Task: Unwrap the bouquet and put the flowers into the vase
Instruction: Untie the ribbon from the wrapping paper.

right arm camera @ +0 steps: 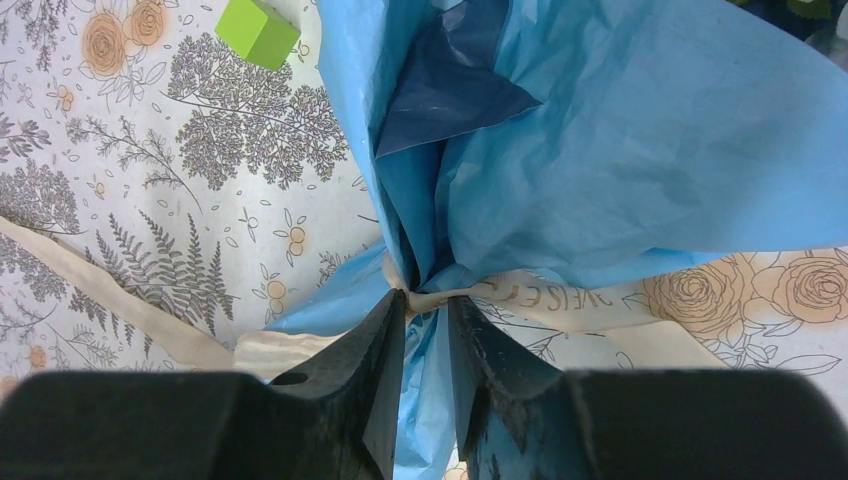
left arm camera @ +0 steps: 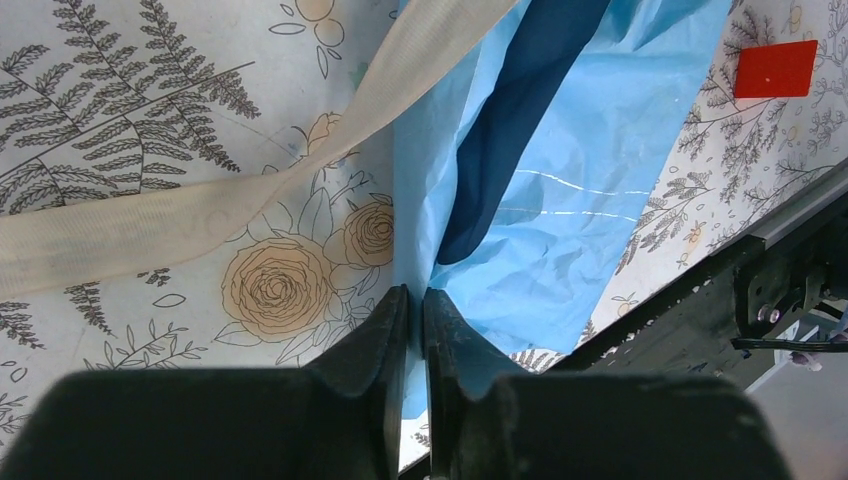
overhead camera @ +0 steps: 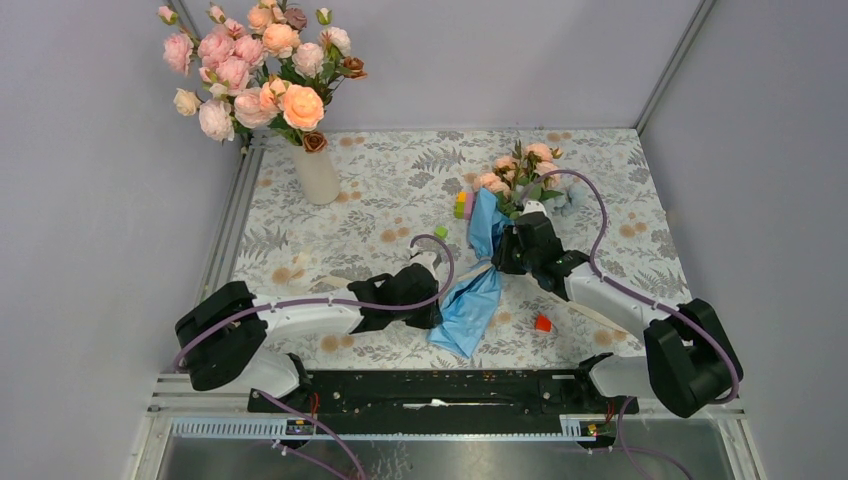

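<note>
While the bouquet (overhead camera: 470,305) lies at centre frame on the worktop (overhead camera: 380,190), the left hand (left arm camera: 415,295) pinches its light-blue paper edge and the right hand (right arm camera: 427,300) clamps its ribbon-tied waist; the vase (overhead camera: 318,175) stands upper left.

Bright, even overhead light; shadows soft, faint. Top view sharp. Wrist views: paper (left arm camera: 600,150) crisp, thin glare streaks; near fingers (left arm camera: 380,345) dark, slightly soft.

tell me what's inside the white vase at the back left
A bunch of pink and peach flowers stands in the vase, blooms and leaves above its rim. The lower stems, and anything else inside, are hidden by its wall.
</note>
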Robot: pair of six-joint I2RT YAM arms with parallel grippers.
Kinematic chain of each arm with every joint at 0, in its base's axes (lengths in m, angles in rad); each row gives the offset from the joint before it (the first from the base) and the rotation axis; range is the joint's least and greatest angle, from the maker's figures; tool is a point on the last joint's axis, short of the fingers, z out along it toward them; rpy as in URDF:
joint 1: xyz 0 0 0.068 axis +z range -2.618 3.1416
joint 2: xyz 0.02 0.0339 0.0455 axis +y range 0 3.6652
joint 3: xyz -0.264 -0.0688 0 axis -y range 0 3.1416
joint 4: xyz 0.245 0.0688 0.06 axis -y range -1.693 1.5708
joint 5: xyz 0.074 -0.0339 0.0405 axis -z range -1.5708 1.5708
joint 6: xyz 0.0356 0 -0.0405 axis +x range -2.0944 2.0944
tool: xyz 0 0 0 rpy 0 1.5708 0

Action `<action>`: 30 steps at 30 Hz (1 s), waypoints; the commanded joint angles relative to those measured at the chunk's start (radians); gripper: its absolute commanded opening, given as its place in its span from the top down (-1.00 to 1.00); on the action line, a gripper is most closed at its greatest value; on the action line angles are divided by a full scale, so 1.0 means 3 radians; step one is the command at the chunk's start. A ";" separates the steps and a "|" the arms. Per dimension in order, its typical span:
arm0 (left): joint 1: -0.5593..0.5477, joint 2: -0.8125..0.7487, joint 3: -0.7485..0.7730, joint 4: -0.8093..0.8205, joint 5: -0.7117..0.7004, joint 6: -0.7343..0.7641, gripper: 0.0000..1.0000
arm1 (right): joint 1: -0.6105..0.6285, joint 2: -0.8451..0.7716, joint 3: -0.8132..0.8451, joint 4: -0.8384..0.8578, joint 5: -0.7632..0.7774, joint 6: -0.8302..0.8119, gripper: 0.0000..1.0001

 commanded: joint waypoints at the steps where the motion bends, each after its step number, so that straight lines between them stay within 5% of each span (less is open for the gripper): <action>1: -0.0023 0.0021 -0.0033 0.0180 -0.0086 -0.0011 0.80 | 0.0044 0.0084 0.0167 0.0149 -0.0015 0.0084 0.45; 10: -0.0029 0.0005 -0.0088 0.0188 -0.0110 -0.0034 1.00 | 0.0041 0.0117 0.0164 0.0160 0.0137 0.0164 0.99; 30: -0.0032 -0.0055 -0.0333 0.0067 -0.0366 -0.0313 1.00 | 0.0011 -0.0324 0.0214 -0.0252 0.0522 0.0179 1.00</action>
